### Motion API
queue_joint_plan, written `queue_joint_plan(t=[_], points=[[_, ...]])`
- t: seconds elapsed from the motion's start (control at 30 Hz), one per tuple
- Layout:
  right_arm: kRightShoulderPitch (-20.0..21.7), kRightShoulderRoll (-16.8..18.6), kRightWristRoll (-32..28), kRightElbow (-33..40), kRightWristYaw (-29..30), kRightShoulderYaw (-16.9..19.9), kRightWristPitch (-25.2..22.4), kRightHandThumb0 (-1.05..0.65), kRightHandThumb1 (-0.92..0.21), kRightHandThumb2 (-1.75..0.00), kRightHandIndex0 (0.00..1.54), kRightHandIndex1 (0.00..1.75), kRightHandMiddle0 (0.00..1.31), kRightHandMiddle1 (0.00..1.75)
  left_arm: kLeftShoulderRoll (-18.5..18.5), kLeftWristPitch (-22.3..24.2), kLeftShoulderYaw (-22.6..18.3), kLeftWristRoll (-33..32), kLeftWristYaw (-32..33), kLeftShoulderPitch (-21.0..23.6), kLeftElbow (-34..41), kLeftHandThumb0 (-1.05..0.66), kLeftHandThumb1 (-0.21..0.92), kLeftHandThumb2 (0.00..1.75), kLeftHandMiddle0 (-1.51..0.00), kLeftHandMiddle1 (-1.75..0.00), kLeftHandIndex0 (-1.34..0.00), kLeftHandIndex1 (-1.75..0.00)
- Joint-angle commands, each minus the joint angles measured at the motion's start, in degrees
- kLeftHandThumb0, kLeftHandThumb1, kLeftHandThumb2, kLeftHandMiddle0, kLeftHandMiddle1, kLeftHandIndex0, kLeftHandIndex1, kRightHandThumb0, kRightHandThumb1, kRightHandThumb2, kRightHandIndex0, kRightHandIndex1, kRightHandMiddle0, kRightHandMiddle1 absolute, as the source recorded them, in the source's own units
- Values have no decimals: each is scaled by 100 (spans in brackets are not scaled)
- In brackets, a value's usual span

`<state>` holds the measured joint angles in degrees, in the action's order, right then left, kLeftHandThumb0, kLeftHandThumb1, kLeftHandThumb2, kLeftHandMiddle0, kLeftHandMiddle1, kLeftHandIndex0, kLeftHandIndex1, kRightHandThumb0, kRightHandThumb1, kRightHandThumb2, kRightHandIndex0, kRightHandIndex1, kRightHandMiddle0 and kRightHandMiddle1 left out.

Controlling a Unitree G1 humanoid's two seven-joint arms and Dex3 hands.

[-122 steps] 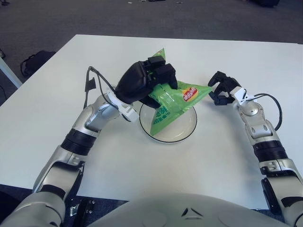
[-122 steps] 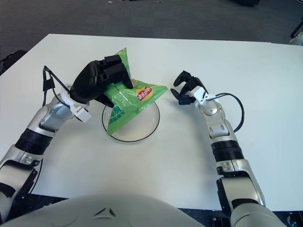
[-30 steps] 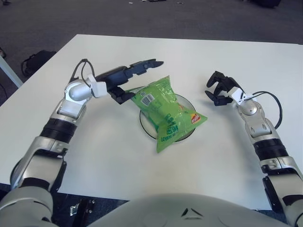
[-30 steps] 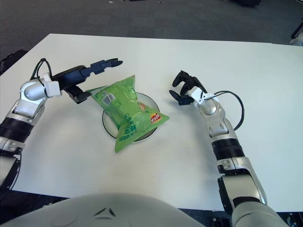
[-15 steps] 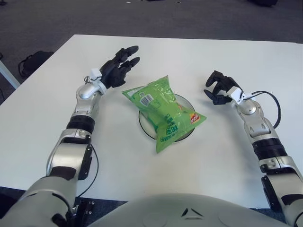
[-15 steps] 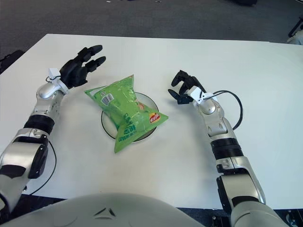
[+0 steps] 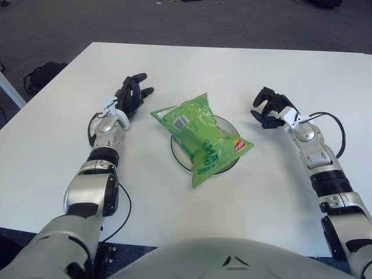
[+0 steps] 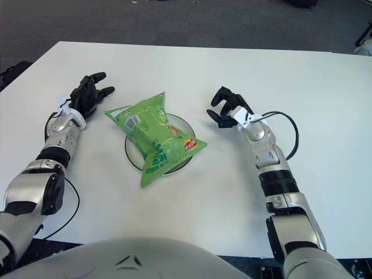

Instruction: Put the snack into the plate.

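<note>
Looking at the left eye view: green snack bag (image 7: 201,138) lies flat across the white plate (image 7: 231,163), diagonal, label side up. It covers most of the plate and its lower end hangs past the near rim onto the white desk (image 7: 244,70); its upper-left corner also sticks out beyond the rim. Left hand (image 7: 130,94) is off to the left of the bag, apart from it, fingers spread and holding nothing. Right hand (image 7: 268,106) is to the right of the plate, also clear of the bag, fingers loosely curled with a gap between them, nothing inside. A black cable (image 7: 332,125) loops off the right forearm. Dark bag (image 7: 39,74) sits on the floor past the desk's left edge.

Right eye view: same layout (slightly shifted). Snack bag (image 8: 154,136) on the plate (image 8: 185,124), with a red-yellow logo near its right corner. Left hand (image 8: 87,92) fingers apart, not touching the bag. Right hand (image 8: 226,106) fingers part-curled, empty, well right of the plate rim.
</note>
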<state>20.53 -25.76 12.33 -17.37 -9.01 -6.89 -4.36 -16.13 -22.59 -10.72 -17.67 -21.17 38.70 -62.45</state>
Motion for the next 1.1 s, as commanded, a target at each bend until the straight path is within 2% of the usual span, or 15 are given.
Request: queue_joint_plan(t=[0.0,0.2,0.3,0.4,0.5,0.6,1.07], points=[[-677,183,104,-584,-257,-275,-529,-1,-58,-101,31,175,30,175,79,201,-92,142,364,111,-109,-39,84,65,-55,-144,-22,-169],[-676,184,93,-612,-254,-262,-497,-1,-58,-102,32,175,30,175,125,345,-121,326,771,55,-159,-39,70,83,-67,-168,-33,-174],[-686,180,95,-615,-235,-246,-471,-1,-57,-102,32,175,30,175,152,436,-144,404,975,-40,-165,-39,65,89,-73,-172,-36,-174],[-702,184,97,-618,-182,-214,-428,-1,-57,-103,32,175,31,175,176,463,-186,428,1065,-200,-197,-40,62,93,-78,-174,-38,-175],[-727,210,77,-626,-104,-158,-374,-1,-53,-106,47,168,25,175,189,471,-217,461,1092,-263,-251,-40,60,96,-80,-174,-40,-175],[-749,256,41,-646,-19,-95,-312,-1,-51,-108,52,166,24,175,196,453,-239,496,1096,-275,-291,-40,58,98,-82,-175,-41,-175],[-879,681,-296,-730,597,449,-102,-1,-39,-124,59,172,30,175,278,80,-206,701,946,-421,-309,-41,55,102,-89,-175,-43,-175]])
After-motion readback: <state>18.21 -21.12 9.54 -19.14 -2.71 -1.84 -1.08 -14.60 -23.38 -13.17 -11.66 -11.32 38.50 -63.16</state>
